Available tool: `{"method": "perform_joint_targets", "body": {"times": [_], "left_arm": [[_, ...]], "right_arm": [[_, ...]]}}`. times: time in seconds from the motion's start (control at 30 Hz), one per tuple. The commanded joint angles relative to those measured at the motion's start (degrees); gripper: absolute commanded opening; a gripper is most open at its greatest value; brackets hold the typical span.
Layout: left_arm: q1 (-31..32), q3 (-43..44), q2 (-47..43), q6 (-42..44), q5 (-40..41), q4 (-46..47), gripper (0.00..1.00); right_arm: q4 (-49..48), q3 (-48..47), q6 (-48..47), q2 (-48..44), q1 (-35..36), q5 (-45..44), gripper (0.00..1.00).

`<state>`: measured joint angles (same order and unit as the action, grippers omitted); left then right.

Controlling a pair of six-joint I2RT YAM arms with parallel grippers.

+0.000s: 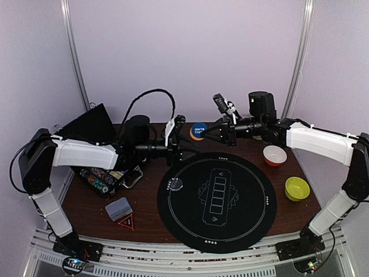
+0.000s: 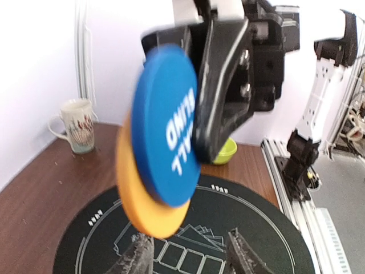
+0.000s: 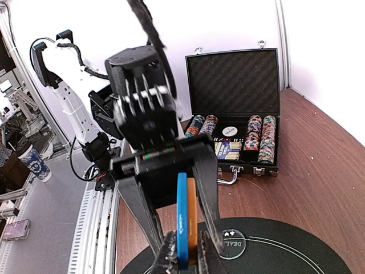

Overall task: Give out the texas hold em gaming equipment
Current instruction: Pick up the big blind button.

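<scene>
- While the right gripper (image 3: 187,262) pinches the blue button (image 2: 165,125) and orange button (image 2: 142,211) face to face, both discs hang in the air just beyond the far edge of the black mat (image 1: 230,225), toward its left.
- The left gripper (image 2: 188,254) faces it, fingers spread to either side of the pair, apparently touching neither.
- The step in hand looks like a transfer between arms; only one should grip at a time.
- Done well, the free arm backs straight off, clear of the disc rims, before the holder travels.
- The paired buttons could slide apart; lower them close over the mat before letting go.
</scene>
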<state>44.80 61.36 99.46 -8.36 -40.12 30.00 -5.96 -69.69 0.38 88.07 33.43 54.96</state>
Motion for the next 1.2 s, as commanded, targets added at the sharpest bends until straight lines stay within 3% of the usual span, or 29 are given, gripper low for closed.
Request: {"method": "perform_joint_targets", "body": {"times": [0.0,0.13,0.27,0.4,0.57,0.67,0.77,1.17], "left_arm": [[0.1,-3.4,-3.9,-3.3,4.4,16.7,0.43],[-0.3,-4.3,-3.7,-5.4,4.0,20.2,0.27],[-0.3,-2.4,-2.2,-6.7,2.0,18.0,0.21],[-0.3,-1.9,-2.2,-6.6,1.7,17.3,0.0],[-0.3,-0.5,-2.2,-5.3,2.4,12.0,0.0],[-0.3,4.7,0.2,-5.2,3.9,0.2,0.0],[-0.3,7.9,3.3,-5.0,1.7,-8.3,0.0],[-0.4,11.4,13.1,-1.3,3.8,-16.7,0.0]], "right_arm": [[-1.3,0.5,1.2,-0.8,0.3,1.5,0.0],[-1.3,0.7,0.9,-1.1,0.3,1.2,0.0],[-0.8,0.8,0.5,-1.2,0.3,1.2,0.0],[-0.7,0.9,0.2,-1.3,0.2,1.2,0.0],[-0.6,1.3,0.2,-1.1,0.2,1.3,0.0],[0.4,2.4,-0.5,-0.6,0.2,-1.3,0.01],[-0.5,5.5,-1.1,0.4,0.3,-5.0,0.08],[-2.7,11.8,-1.4,10.9,-2.8,-6.6,0.14]]}}
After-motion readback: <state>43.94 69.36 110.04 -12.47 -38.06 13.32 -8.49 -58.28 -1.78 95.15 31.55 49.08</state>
